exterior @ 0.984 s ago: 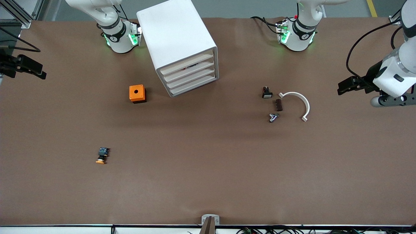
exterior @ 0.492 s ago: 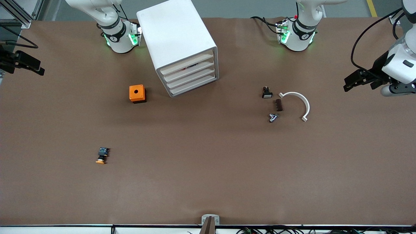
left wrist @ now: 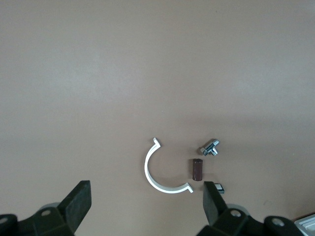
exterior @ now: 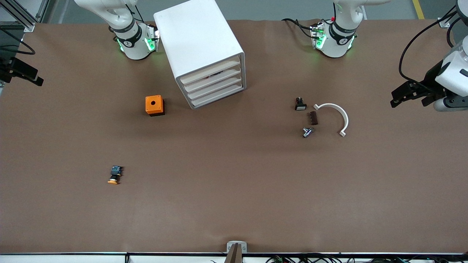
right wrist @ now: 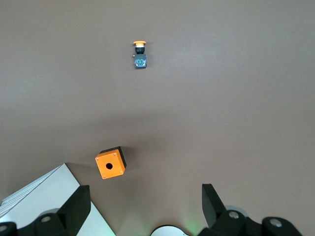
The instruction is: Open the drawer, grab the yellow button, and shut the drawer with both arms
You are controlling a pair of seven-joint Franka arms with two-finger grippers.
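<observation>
Brown paper covers the wide surface, with both arms' bases at its edge farthest from the front camera. Largest on it is the white rounded plastic box cabinet, standing close to the right arm's base; its uppermost shallow white drawer looks closed, flush with the three below.

The left end effector hangs over the left arm's end of the surface with its fingers spread wide and nothing between them. The right end effector hangs at the right arm's end, likewise spread and empty.

Next in size comes a white plastic half-ring, then the orange cube box with a round hole just beside the cabinet. Near the half-ring lie a small dark brown block, a small black part with a white face and a little silver metal fitting.

The small push-button with an orange round cap and black-and-blue body, lies on its side on the open surface, well apart from the cabinet and nearer the camera.

Risks, as I judge them: a careless reach could nudge the light cabinet, and the button could roll or squirt out of a pinch because it is so small and rounded.

No brand, label or writing can be read on any object.
</observation>
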